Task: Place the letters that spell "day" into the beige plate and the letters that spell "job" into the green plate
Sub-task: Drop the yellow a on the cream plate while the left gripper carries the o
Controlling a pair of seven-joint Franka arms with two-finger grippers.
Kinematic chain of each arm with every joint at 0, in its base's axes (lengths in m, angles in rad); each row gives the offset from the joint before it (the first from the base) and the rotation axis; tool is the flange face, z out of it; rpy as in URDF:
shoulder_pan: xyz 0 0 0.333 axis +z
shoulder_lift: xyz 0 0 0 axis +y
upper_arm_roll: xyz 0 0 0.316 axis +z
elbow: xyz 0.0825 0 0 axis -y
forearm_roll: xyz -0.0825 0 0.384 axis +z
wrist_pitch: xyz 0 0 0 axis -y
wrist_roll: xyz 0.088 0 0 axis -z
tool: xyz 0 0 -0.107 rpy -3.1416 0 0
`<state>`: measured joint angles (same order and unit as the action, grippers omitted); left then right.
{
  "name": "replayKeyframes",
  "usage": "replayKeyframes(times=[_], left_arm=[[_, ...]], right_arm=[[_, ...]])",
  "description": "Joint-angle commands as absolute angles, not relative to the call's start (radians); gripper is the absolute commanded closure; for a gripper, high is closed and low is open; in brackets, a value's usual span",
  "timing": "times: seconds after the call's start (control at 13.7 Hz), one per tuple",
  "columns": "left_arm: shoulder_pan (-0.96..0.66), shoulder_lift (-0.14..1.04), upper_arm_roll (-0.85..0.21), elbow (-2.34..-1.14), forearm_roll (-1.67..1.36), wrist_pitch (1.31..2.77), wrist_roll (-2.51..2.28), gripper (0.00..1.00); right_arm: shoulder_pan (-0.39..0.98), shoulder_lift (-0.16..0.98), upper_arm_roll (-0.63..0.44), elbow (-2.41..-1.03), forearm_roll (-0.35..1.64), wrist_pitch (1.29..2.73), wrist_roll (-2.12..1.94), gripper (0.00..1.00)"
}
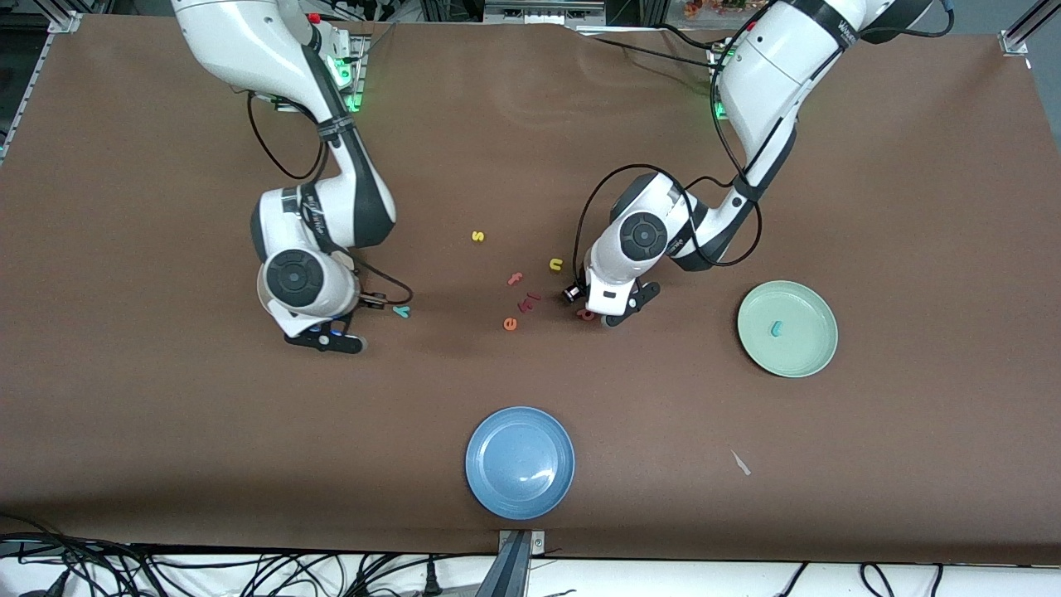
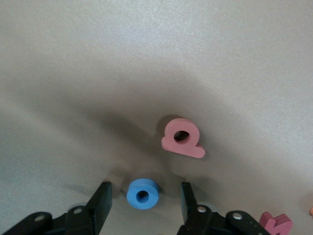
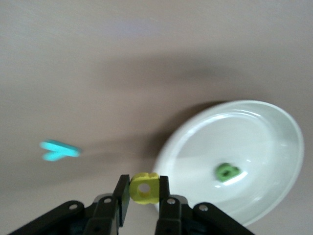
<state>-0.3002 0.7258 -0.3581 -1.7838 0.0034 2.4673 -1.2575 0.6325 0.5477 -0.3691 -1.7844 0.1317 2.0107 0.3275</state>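
Note:
My right gripper (image 3: pixel 143 185) is shut on the yellow "d" (image 3: pixel 145 188), held over the rim of the beige plate (image 3: pixel 254 142). The green "a" (image 3: pixel 227 172) lies in that plate. In the front view the right arm's hand (image 1: pixel 331 336) covers the plate. The teal "y" (image 1: pixel 401 312) lies on the table beside it. My left gripper (image 2: pixel 144 192) is down at the table and open, its fingers either side of the blue "o" (image 2: pixel 143 193) with a gap on each side. The pinkish-red "b" (image 2: pixel 182 138) lies just past it. The teal "j" (image 1: pixel 777 328) rests in the green plate (image 1: pixel 804 352).
A blue plate (image 1: pixel 520 462) sits near the table's front edge. Loose letters lie between the arms: yellow "s" (image 1: pixel 477 236), yellow "u" (image 1: pixel 555 264), pink "f" (image 1: pixel 515 279), a red letter (image 1: pixel 529 302) and orange "e" (image 1: pixel 510 323).

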Motion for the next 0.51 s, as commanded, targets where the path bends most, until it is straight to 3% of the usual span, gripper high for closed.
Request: replayKeyframes(times=[0.0, 0.15, 0.22, 0.29, 0.44], left_arm=[[-0.322, 0.752, -0.347, -1.753, 0.021, 2.467, -1.282, 0.56], [-0.322, 0.753, -0.344, -1.753, 0.023, 2.465, -1.281, 0.66], [-0.322, 0.753, -0.344, -1.755, 0.023, 2.461, -1.279, 0.72], [-0.322, 0.753, -0.342, -1.755, 0.031, 2.457, -1.276, 0.78], [-0.321, 0.749, -0.344, -1.755, 0.076, 2.45, -1.279, 0.92]], right_arm=[[0.638, 0.404, -0.42, -2.035, 0.147, 2.101, 0.201, 0.89], [0.637, 0.383, -0.439, -2.113, 0.149, 2.135, 0.195, 0.72], [0.637, 0.379, -0.443, -2.141, 0.149, 2.152, 0.196, 0.52], [0.637, 0.377, -0.445, -2.146, 0.15, 2.148, 0.196, 0.02], [0.637, 0.365, -0.451, -2.143, 0.15, 2.138, 0.198, 0.0]])
